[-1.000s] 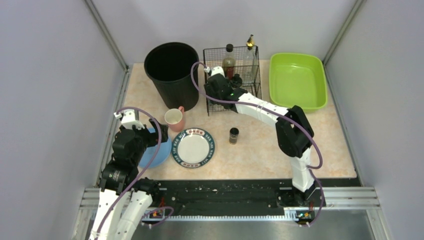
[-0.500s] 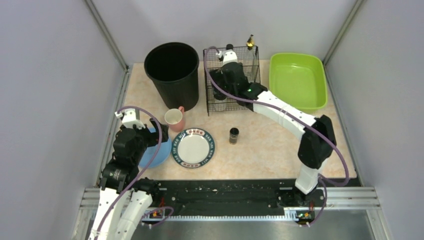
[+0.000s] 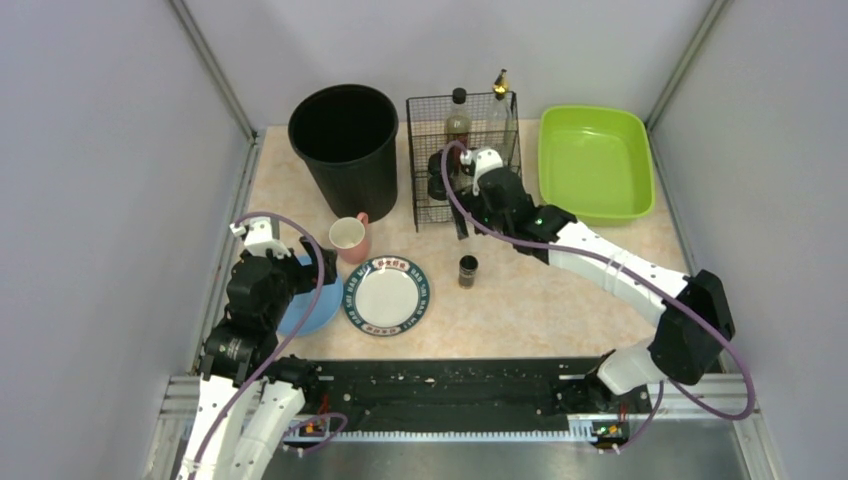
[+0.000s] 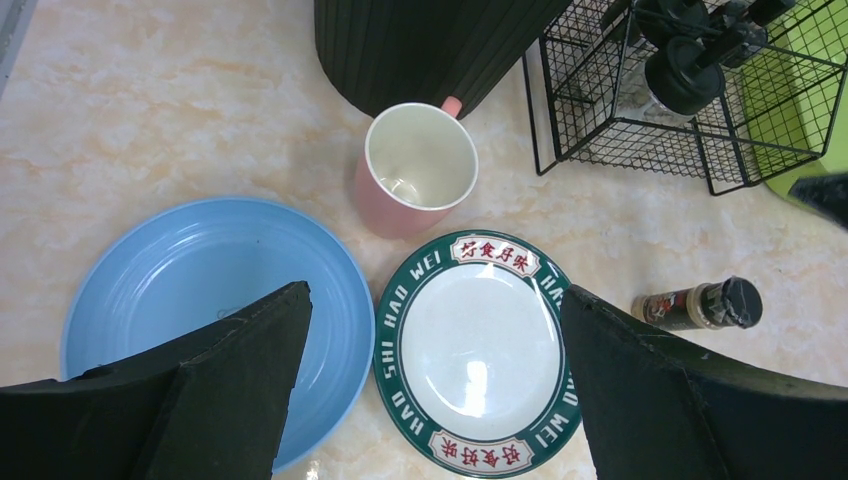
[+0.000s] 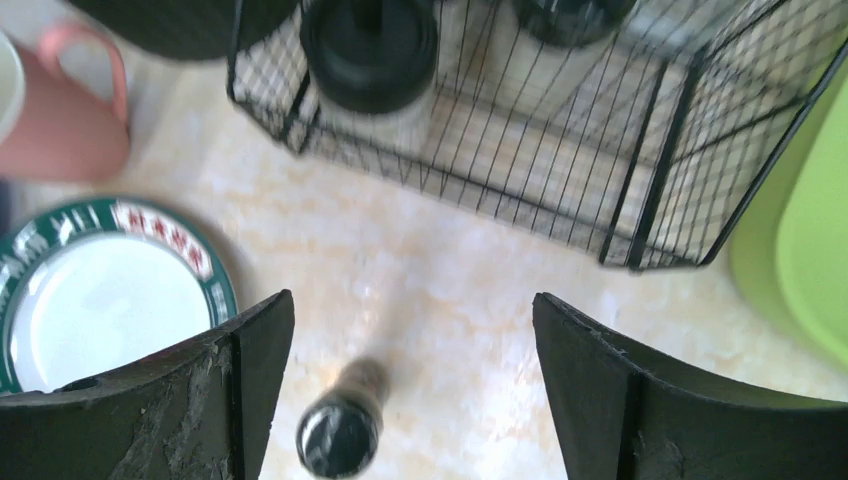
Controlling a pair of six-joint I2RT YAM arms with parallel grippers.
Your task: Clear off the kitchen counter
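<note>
**Inspector:** Near edge first.

**Assessor:** The left end effector [image 4: 435, 300] hangs with its fingers spread and nothing between them, over the blue plate [image 4: 200, 290] and the green-rimmed plate [image 4: 470, 350]. It has not shifted over the last second. A pink mug [image 4: 420, 165] stands just behind the plates.

**Inspector:** And what has changed?

**Assessor:** The right end effector [image 5: 412, 297] was over the wire rack [image 3: 411, 160] a second ago. It has drawn back to the rack's near side, fingers apart and empty, with the spice jar [image 5: 340, 430] below it. A black-capped jar [image 5: 370, 45] stands inside the rack (just delivered, in my judgement). The spice jar looks the likely next pick. The kitchen counter [image 3: 540, 300], spanning the cell between the grey walls, still carries the crockery, so clearing is well short of done.

**Inspector:** Anything you could not verify?

**Assessor:** The right wrist view is blurred, so the spice jar's label cannot be read. From overhead the arm covers the rack's front. Behind it a brown bottle [image 3: 458, 115] and a pump bottle [image 3: 499, 90] show. The black bin [image 3: 345, 140] is too dark inside to inspect. The lime-green tray [image 3: 595, 160] sits far right.
</note>
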